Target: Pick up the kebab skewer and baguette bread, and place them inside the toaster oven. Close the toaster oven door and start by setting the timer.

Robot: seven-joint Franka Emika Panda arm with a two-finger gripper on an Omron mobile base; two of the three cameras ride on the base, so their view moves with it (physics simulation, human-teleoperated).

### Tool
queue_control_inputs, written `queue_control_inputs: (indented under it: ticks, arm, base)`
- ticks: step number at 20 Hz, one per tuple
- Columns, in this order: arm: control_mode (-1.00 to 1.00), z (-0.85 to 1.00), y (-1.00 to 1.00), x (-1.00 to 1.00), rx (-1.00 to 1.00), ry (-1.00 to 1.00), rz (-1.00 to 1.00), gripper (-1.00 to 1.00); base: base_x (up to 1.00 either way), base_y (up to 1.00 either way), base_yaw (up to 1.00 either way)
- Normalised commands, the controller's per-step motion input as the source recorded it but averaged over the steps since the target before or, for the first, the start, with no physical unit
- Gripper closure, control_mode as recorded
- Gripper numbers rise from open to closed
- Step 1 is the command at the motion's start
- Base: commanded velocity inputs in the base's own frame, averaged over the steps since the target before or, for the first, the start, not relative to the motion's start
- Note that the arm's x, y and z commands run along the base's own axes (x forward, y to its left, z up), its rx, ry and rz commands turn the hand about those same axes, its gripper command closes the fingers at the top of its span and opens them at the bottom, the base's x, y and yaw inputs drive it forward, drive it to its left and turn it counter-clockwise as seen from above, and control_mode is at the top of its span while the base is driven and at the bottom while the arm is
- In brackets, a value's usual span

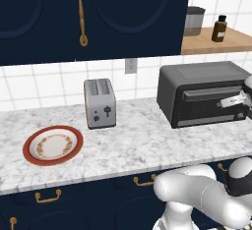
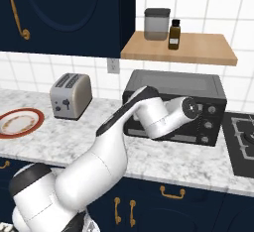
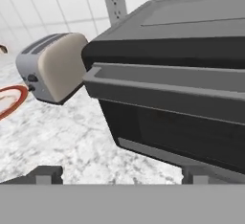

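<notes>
Because the two dark fingertips stand wide apart at the bottom of the hand view, the gripper (image 3: 122,174) is judged empty and spread, clamped on nothing. It hangs just in front of the toaster oven door (image 3: 182,132), level with the upper part of the panel, and no contact with it can be made out. The long grey bar handle (image 3: 167,86) runs just above and beyond the fingertips.

The door lies flat against the body of the toaster oven (image 2: 173,82), so the closing step appears done. The glass is too dark to tell whether the kebab skewer and the baguette bread lie inside. With the fingers spread and the hand at the front face, the likely remaining step is the timer. That step calls for a move sideways to the knobs (image 2: 212,109) at the right of the front panel.

The oven sits on the marble counter (image 1: 142,140), its back close to the tiled wall. Well apart to its left stands the silver slot toaster (image 1: 100,103), and nearer the counter's front edge lies the red-rimmed plate (image 1: 25,148). A wall outlet (image 1: 130,66) sits between the two appliances. Farthest back and above, a wooden shelf (image 2: 208,52) carries a grey jar (image 2: 157,24) and a brown bottle (image 2: 174,33).
</notes>
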Motion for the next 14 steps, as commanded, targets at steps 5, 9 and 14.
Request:
queue_control_inputs:
  ticks: [5, 9, 14]
  arm:
    - [-1.00, 0.00, -0.49, -0.31, -0.05, -0.21, -0.01, -1.00]
    - [-1.00, 0.00, -0.59, 0.00, -0.03, -0.23, -0.02, -1.00]
    - [-1.00, 0.00, -0.56, 0.01, 0.00, -0.30, -0.07, -1.00]
  base:
    - [0.00, 0.00, 0.00]
    - [0.00, 0.00, 0.00]
    - [0.00, 0.00, 0.00]
